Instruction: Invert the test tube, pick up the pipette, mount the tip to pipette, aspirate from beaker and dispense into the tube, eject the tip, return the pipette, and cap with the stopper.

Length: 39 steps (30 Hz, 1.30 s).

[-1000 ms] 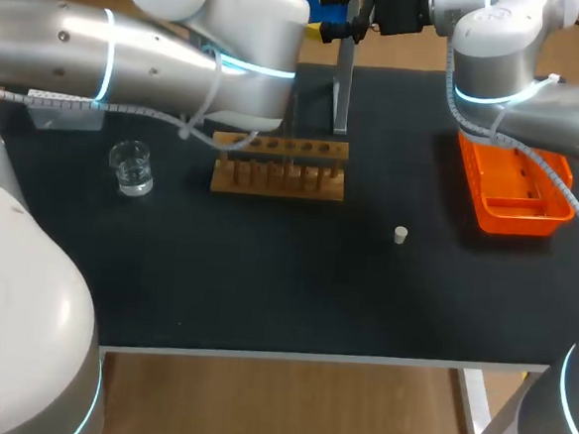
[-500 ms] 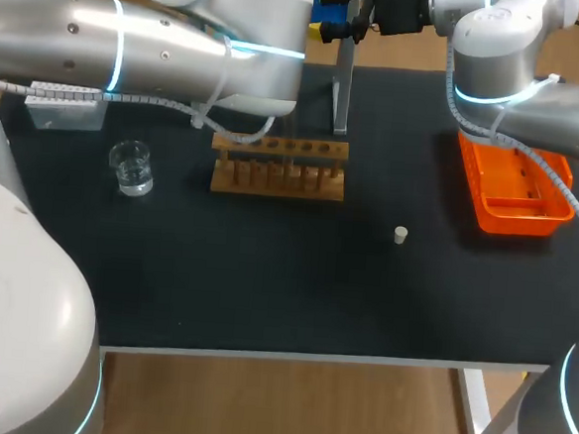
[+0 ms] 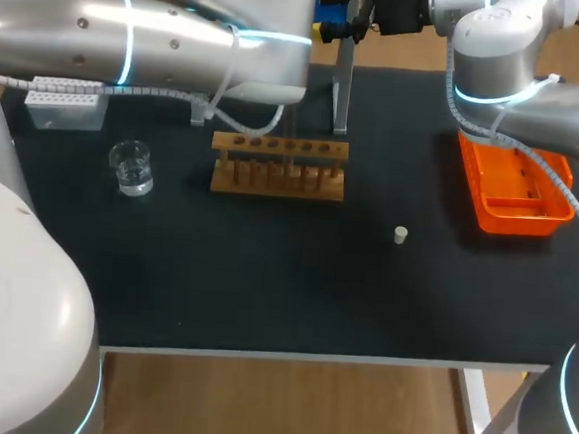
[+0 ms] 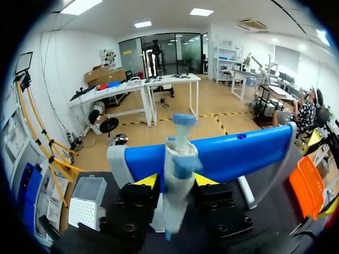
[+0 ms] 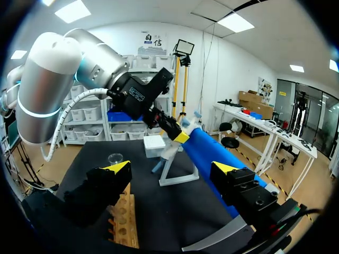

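Pipette (image 4: pixel 179 159) at blue stand (image 4: pixel 238 153), far middle of tabletop (image 3: pixel 266 275). Left pincer (image 4: pixel 177 181) pinched its body below plunger — right pincer (image 5: pixel 172 172) spread, empty. Judged light, rigid, smooth plastic — grip mid-barrel, clear of plunger; could slip if tilted.

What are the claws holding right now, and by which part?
The left claw grips the pipette by its body, below the plunger, at the blue stand. The right claw is open and holds nothing.
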Available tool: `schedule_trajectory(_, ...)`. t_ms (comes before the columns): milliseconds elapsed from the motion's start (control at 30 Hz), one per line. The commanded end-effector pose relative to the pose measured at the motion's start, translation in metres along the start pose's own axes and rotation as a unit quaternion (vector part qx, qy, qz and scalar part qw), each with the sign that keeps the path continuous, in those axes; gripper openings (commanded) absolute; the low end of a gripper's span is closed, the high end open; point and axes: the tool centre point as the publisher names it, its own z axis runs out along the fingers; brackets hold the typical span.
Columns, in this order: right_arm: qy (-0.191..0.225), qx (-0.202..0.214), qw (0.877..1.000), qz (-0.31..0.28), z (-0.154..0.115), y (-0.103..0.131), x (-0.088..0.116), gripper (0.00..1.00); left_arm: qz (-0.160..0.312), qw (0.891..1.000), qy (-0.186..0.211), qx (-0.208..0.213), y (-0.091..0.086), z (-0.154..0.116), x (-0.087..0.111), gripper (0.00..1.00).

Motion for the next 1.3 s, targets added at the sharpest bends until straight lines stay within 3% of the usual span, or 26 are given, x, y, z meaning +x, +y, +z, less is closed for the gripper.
schedule_trajectory(33, 0.001, 0.002, 1.0, 0.0, 0.0, 0.001, 0.0, 1.0, -0.001, 1.0, -0.003, -0.005, -0.003, -0.004, 0.003, 1.0)
schedule_trajectory(467, 0.001, 0.002, 1.0, 0.0, 0.0, 0.001, 0.0, 1.0, -0.002, 1.0, -0.007, 0.025, -0.01, -0.051, -0.003, 1.0)
schedule_trajectory(800, 0.001, 0.002, 1.0, 0.0, 0.0, 0.001, 0.0, 1.0, 0.039, 0.993, 0.074, 0.083, -0.006, -0.094, -0.006, 1.0)
schedule_trajectory(933, 0.001, 0.002, 1.0, 0.0, 0.0, 0.001, 0.0, 1.0, 0.083, 0.98, 0.134, 0.121, -0.001, -0.11, -0.004, 1.0)
schedule_trajectory(967, 0.001, 0.002, 1.0, 0.0, 0.0, 0.001, 0.0, 1.0, 0.097, 0.971, 0.168, 0.141, 0.0, -0.116, -0.003, 1.0)
schedule_trajectory(1000, 0.001, 0.002, 1.0, 0.0, 0.0, 0.001, 0.0, 1.0, 0.103, 0.968, 0.177, 0.146, 0.001, -0.119, -0.002, 1.0)
schedule_trajectory(1133, 0.001, 0.002, 1.0, 0.0, 0.0, 0.001, 0.0, 1.0, 0.157, 0.937, 0.256, 0.18, 0.011, -0.131, 0.002, 1.0)
schedule_trajectory(1300, 0.001, 0.002, 1.0, 0.0, 0.0, 0.001, 0.0, 1.0, 0.203, 0.903, 0.319, 0.204, 0.021, -0.14, 0.011, 1.0)
